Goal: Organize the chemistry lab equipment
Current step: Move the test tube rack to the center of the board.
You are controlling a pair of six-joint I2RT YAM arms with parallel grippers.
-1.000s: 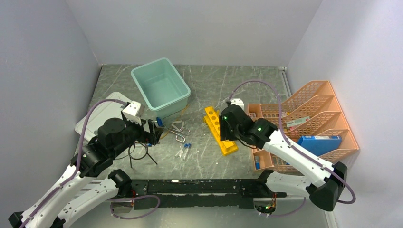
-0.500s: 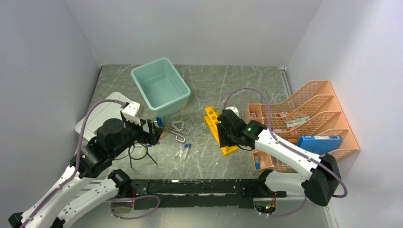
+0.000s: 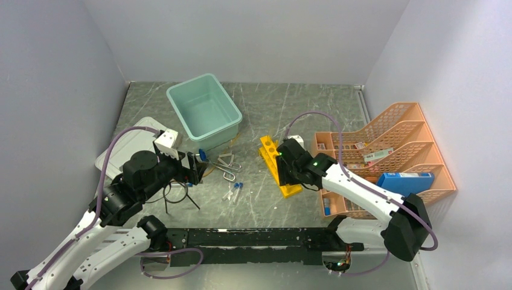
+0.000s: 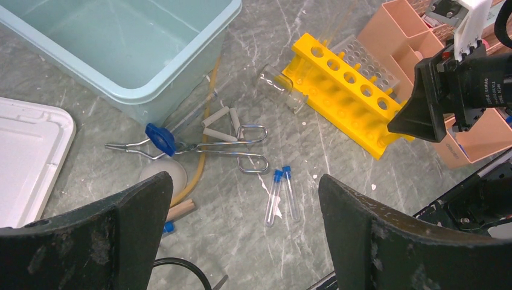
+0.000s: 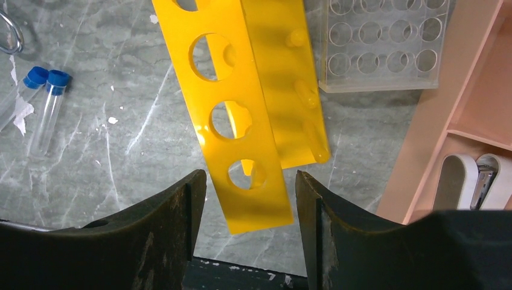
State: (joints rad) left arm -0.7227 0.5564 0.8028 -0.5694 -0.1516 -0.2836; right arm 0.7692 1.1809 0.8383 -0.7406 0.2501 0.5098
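As things stand at the right fingers: spread, one to each side of the near end of the yellow test-tube rack (image 5: 220,90); I can't see either one pressing on it.
Right gripper (image 5: 249,175): low over that end of the rack, so a grasp looks close but not yet made, to my eye.
Left fingers: spread wide, nothing between them.
Left gripper (image 4: 243,178): hanging above the clutter in front of the teal tub (image 4: 175,103).
Beneath it: two blue-capped tubes (image 4: 281,193) lying side by side on the table, silver wire clips (image 4: 223,145) just beyond them, the tan hose (image 4: 188,184) curving along the tub's foot, and the wooden stick (image 4: 181,210) near the hose's end.
Rack: on the table between that clutter and the orange organiser (image 3: 416,109), with a clear tube tray (image 5: 380,48) just beside it; every hole I can see is unfilled.
Ring stand (image 3: 175,194): on the table close by the left arm.
Tub: nothing inside that I can see; its lid (image 4: 30,151) lies off to one side.
Done so far: nothing I could call sorted.
Left to do: by my reckoning all of it, with the tubes loose, the rack unloaded and the hose, clips, stick and stand scattered.
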